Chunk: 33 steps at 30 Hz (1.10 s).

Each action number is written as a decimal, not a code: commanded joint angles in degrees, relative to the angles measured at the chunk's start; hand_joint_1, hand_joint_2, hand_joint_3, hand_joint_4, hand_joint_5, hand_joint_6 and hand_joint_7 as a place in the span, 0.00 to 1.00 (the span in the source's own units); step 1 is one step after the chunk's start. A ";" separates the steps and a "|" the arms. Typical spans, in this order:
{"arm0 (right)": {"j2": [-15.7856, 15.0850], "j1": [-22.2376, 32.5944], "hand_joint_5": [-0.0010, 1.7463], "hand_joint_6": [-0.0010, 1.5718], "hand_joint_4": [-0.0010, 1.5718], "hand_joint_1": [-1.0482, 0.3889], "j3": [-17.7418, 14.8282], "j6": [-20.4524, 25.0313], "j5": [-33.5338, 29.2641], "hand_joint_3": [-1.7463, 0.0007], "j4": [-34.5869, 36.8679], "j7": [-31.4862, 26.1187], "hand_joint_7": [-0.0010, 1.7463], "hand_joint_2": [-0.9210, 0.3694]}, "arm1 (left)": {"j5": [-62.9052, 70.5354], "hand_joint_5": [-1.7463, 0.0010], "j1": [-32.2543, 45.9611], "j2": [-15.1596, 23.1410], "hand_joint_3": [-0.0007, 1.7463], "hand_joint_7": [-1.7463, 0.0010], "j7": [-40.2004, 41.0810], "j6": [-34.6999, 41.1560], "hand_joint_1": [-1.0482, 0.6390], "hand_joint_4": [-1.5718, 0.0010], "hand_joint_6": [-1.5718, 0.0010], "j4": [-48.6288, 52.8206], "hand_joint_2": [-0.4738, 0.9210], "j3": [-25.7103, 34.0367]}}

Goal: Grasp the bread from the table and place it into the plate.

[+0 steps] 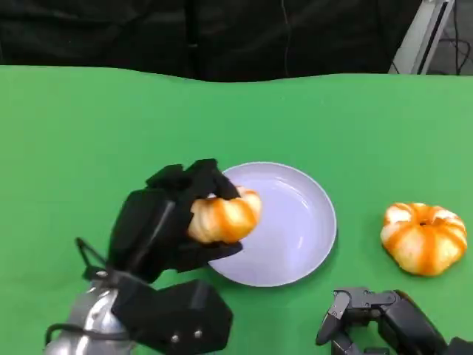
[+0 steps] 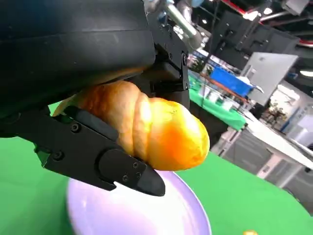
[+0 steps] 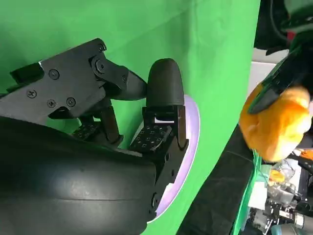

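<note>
Head view shows the left hand [image 1: 174,222] gripping the golden, ridged bread [image 1: 224,217] over the plate [image 1: 295,244] rim; the right hand [image 1: 377,314] rests empty, fingers closed. Left wrist view reveals the bread's glossy rounded end [image 2: 171,139].

A round orange-and-white glazed pumpkin-shaped bun [image 1: 423,238] lies at the frame's right on the green table cloth [image 1: 89,126], below a black backdrop [image 1: 148,33].

text: none legible | labels: none | brands: none | numbers: none
</note>
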 commanded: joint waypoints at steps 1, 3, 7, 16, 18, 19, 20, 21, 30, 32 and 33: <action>-0.29 0.26 0.83 0.56 0.53 0.64 0.03 -0.58 -0.53 0.48 -0.40 -0.74 0.64 0.21 | 0.61 0.00 -3.65 -0.99 0.01 0.07 -0.86 -0.91 0.57 0.60 0.66 4.80 0.93 -1.97; -0.17 0.28 0.83 0.56 0.53 0.64 0.11 -0.60 -0.58 0.48 -0.37 -0.87 0.64 0.21 | 0.47 0.00 -5.36 -2.08 0.00 0.06 -1.10 -0.60 0.57 0.61 0.67 7.17 0.93 -2.80; -0.10 0.44 0.83 0.56 0.53 0.64 0.30 -0.47 -1.15 0.46 -0.52 -1.41 0.63 0.22 | -0.21 0.00 -8.84 -3.75 0.00 0.04 -0.18 -2.42 0.58 0.61 0.69 13.33 0.93 -3.53; 0.18 0.56 0.85 0.55 0.51 0.63 0.65 -0.57 -1.33 0.45 -0.73 -1.68 0.63 0.23 | -1.38 0.00 -17.91 -6.87 0.00 0.02 1.98 -8.13 0.56 0.60 0.70 30.37 0.94 -3.56; 0.25 0.74 0.85 0.55 0.51 0.63 0.74 -0.28 -1.35 0.45 -1.06 -1.76 0.64 0.23 | -1.27 0.00 -19.78 -7.26 0.00 0.03 2.24 -8.78 0.56 0.61 0.70 33.77 0.94 -3.73; 0.26 0.78 0.85 0.55 0.51 0.63 0.78 -0.25 -1.34 0.45 -1.14 -1.75 0.64 0.23 | -1.05 0.00 -20.64 -7.36 0.00 0.03 2.49 -9.03 0.56 0.61 0.70 35.30 0.94 -3.93; 0.29 0.80 0.85 0.55 0.51 0.63 0.81 -0.21 -1.29 0.45 -1.21 -1.73 0.63 0.23 | -0.86 0.00 -21.45 -7.41 0.00 0.04 2.65 -9.22 0.56 0.61 0.70 36.67 0.94 -4.12; 0.34 0.80 0.85 0.55 0.51 0.63 0.83 -0.22 -1.20 0.45 -1.21 -1.69 0.63 0.23 | -0.64 0.00 -22.15 -7.39 0.00 0.05 2.86 -9.43 0.55 0.61 0.69 37.85 0.94 -4.36; 0.35 1.00 0.85 0.54 0.50 0.62 0.93 0.24 -1.33 0.47 -1.77 -1.97 0.64 0.22 | -0.05 0.46 -24.71 -5.86 0.00 0.67 -2.46 -7.31 0.43 0.49 0.44 40.42 0.92 -6.39; 0.35 1.01 0.85 0.54 0.50 0.62 0.96 0.21 -1.30 0.47 -1.77 -2.00 0.64 0.22 | -0.24 0.61 -24.62 -5.64 0.00 0.87 -3.46 -6.82 0.41 0.42 0.34 39.87 0.91 -6.57; 0.34 1.01 0.85 0.54 0.50 0.62 0.97 0.21 -1.30 0.47 -1.78 -2.01 0.64 0.22 | -0.33 0.63 -24.57 -5.60 0.00 0.89 -3.63 -6.67 0.40 0.41 0.33 39.68 0.91 -6.60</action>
